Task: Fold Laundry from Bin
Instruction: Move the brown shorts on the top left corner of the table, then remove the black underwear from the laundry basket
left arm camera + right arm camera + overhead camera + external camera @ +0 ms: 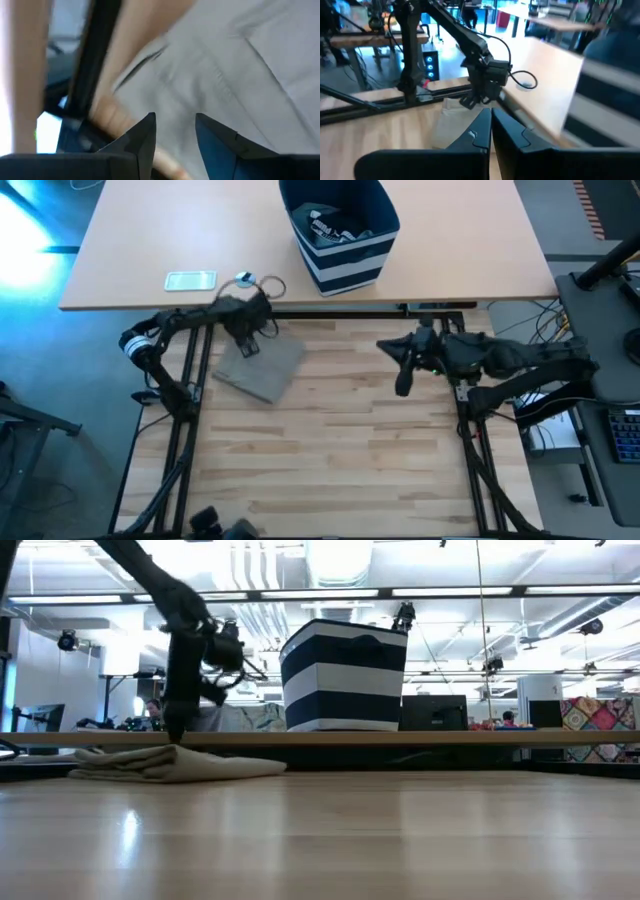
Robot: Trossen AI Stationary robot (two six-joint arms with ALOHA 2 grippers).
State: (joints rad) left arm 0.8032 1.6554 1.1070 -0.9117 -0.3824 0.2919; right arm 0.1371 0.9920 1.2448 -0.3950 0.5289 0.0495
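Wood-plank table (330,840) bears folded beige laundry (262,368) under the part-open left end effector (247,346).

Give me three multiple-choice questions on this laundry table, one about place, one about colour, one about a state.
1. Where does the folded beige garment lie?
A. in the bin
B. on the wooden table, under the left gripper
C. under the right gripper

2. What colours is the bin?
A. red and black
B. plain grey
C. navy with white stripes

3. How are the right gripper jaws?
A. shut, empty
B. wide open
C. shut on cloth

Answers: 1 B, the high view shows it there; 2 C, its striped walls; 3 A, the right wrist view shows the fingers together.
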